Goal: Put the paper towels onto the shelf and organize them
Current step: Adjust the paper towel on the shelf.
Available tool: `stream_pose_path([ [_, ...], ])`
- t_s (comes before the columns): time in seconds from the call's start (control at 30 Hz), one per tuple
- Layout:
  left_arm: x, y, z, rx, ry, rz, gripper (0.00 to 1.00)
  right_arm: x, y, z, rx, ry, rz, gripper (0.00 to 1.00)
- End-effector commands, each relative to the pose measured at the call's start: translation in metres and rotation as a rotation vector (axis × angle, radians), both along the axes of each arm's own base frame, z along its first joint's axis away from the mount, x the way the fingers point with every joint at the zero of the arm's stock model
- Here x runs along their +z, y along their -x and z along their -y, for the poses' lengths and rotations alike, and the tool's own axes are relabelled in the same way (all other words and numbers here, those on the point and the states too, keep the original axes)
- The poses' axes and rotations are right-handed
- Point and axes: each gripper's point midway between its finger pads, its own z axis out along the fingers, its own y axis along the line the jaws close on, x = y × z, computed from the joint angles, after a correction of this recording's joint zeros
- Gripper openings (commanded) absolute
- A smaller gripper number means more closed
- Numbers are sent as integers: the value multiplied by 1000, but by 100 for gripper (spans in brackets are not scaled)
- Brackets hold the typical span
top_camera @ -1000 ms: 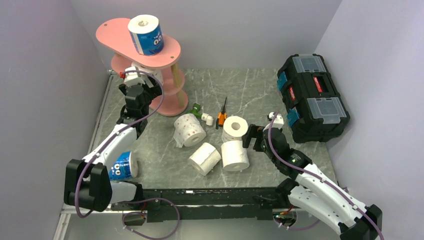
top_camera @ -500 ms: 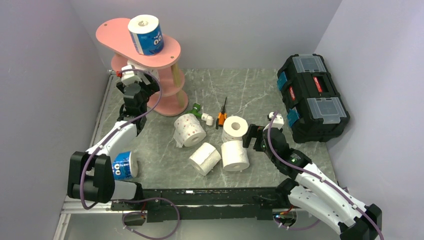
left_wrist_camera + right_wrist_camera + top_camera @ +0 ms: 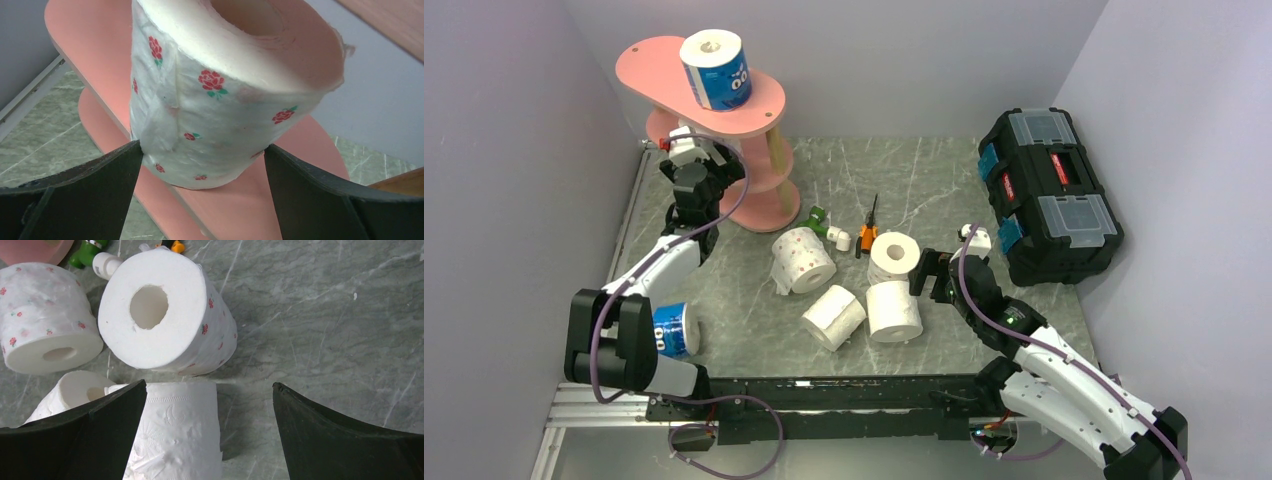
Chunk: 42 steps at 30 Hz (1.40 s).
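Observation:
My left gripper [image 3: 711, 163] is open around a rose-dotted paper towel roll [image 3: 220, 100], one finger on each side. The roll stands upright at the middle tier [image 3: 240, 205] of the pink shelf [image 3: 654, 70]. A blue cartoon-eyed roll [image 3: 716, 68] stands on the top tier. My right gripper [image 3: 929, 272] is open and empty beside a lying plain roll [image 3: 894, 310], which sits by its left finger in the right wrist view [image 3: 180, 430]. Two dotted rolls [image 3: 804, 260] [image 3: 892, 255], a lying plain roll [image 3: 834, 317] and another blue roll [image 3: 674, 330] are on the table.
A black toolbox [image 3: 1049, 195] stands at the right. An orange-handled screwdriver [image 3: 870, 225] and a white-and-green tool [image 3: 827, 225] lie behind the rolls. Grey walls close in the left, back and right sides.
My left gripper has moved away from me toward the dotted roll on the shelf, under the top tier. The right arm has not moved.

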Motion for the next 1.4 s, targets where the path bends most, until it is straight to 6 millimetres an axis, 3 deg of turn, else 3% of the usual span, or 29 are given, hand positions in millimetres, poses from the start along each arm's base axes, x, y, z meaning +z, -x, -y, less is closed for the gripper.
stream_pose_path([
  [0.0,26,-9,-3,-1,3,80,97,6,-4,1,-19,-9,22,99],
  [0.33,24,-17,-15,16,-5,76,97,5,-5,1,-19,-3,16,99],
  [0.77,34,-8,-11,-8,17,48,99,8,-5,2,-24,-8,28,99],
  [1.2,46,33,-13,-11,50,22,99,15,-2,0,-7,-38,52,99],
  [1.37,40,73,-13,-16,94,-70,99,17,0,0,-4,-48,58,99],
])
